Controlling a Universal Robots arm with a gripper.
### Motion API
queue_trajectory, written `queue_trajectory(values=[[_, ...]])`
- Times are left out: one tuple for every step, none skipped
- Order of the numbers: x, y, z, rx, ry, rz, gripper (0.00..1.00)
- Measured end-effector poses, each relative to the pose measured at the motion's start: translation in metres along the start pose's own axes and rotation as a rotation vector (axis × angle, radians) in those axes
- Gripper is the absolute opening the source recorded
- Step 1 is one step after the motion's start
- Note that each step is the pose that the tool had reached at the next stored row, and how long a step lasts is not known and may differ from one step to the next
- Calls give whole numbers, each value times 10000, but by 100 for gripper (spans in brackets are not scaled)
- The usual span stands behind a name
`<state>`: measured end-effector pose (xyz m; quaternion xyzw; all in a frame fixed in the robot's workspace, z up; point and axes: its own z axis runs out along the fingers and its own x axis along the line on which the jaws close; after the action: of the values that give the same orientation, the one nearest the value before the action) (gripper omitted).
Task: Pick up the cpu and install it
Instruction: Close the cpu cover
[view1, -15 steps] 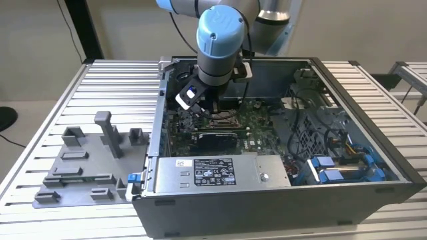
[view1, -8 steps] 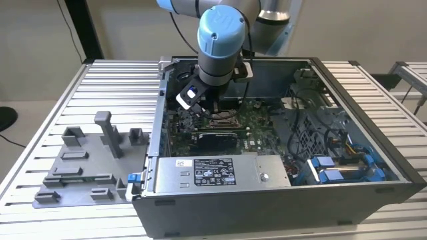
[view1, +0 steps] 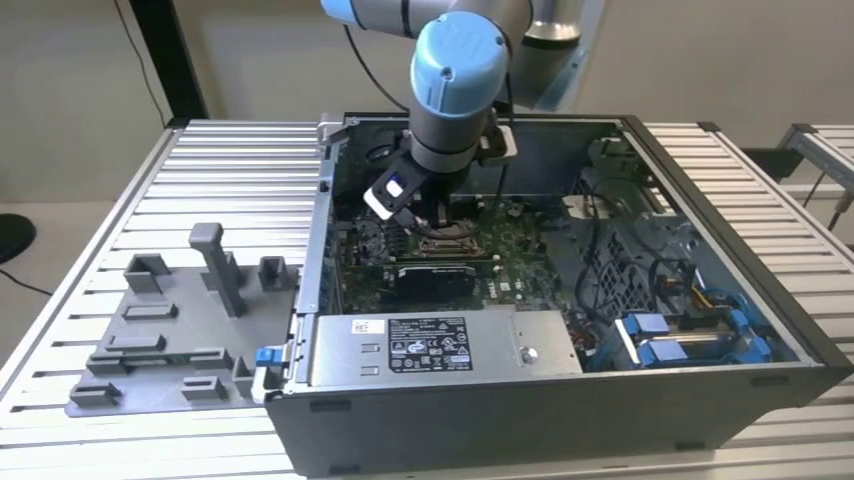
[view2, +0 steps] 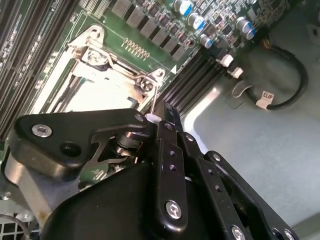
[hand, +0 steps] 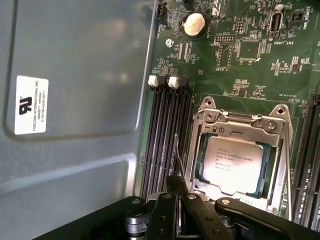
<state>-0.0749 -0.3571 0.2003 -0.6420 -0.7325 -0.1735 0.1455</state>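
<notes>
Cpu (hand: 232, 166) sits flat in socket frame (hand: 240, 120) on the mobo, just past end effector (hand: 176, 190) tip; fingers shut.

The arm (view1: 454, 90) is light blue at its joints and grey between them. The computer case (view1: 747, 300) is dark grey, with bright blue plastic parts (view1: 667, 335) inside. The motherboard (hand: 240, 55) is green, with black memory slots (hand: 165, 140). The cpu (hand: 231, 163) has a pale silver top with small dark print, and the socket frame (hand: 240, 117) around it is shiny silver. The gripper (hand: 180, 200) is black. The fixture blocks (view1: 174, 320) are grey on a ribbed silver table (view1: 80, 260).
</notes>
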Motion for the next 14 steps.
queue_trajectory(values=[[-3, 5, -1, 3, 0, 1, 0], [-6, 8, -2, 5, 1, 3, 0], [-8, 10, -1, 5, 2, 3, 0], [-10, 13, 0, 6, 0, 4, 0], [-12, 17, 3, 6, -4, 4, 0], [-14, 21, 6, 9, -12, 4, 0], [-17, 27, 9, 9, -16, 3, 0], [-19, 32, 13, 10, -20, 3, 0], [-22, 39, 16, 11, -26, 3, 0], [-24, 47, 19, 11, -31, 4, 0], [-27, 56, 22, 12, -33, 4, 0], [-29, 65, 25, 11, -33, 4, 0], [-31, 74, 28, 11, -33, 3, 0], [-33, 81, 31, 11, -32, 3, 0]])
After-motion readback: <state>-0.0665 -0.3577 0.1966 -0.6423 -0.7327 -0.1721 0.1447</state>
